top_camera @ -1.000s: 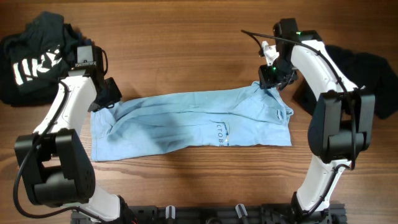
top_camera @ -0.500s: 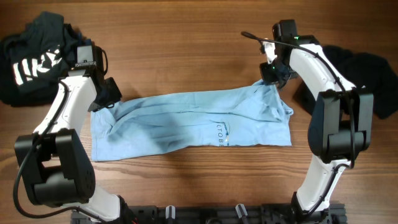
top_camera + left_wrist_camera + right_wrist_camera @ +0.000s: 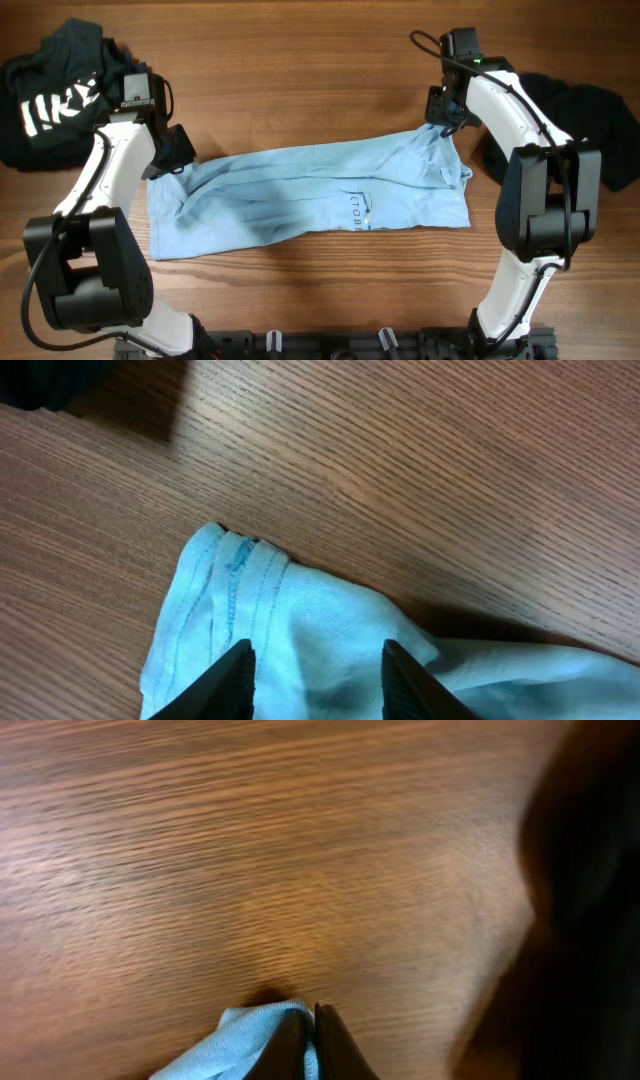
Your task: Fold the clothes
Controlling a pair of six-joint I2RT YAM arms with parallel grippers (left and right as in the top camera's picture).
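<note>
The right gripper [image 3: 312,1038] is pinched tight on a far corner of the light sky-blue cotton T-shirt [image 3: 300,195], likely to draw it flat. The left gripper [image 3: 318,670] straddles the opposite far corner, and I cannot tell whether it grips.

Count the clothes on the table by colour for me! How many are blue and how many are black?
Blue: 1, the light blue shirt
Black: 2, the black heap with white letters and the plain black heap
Total: 3
</note>
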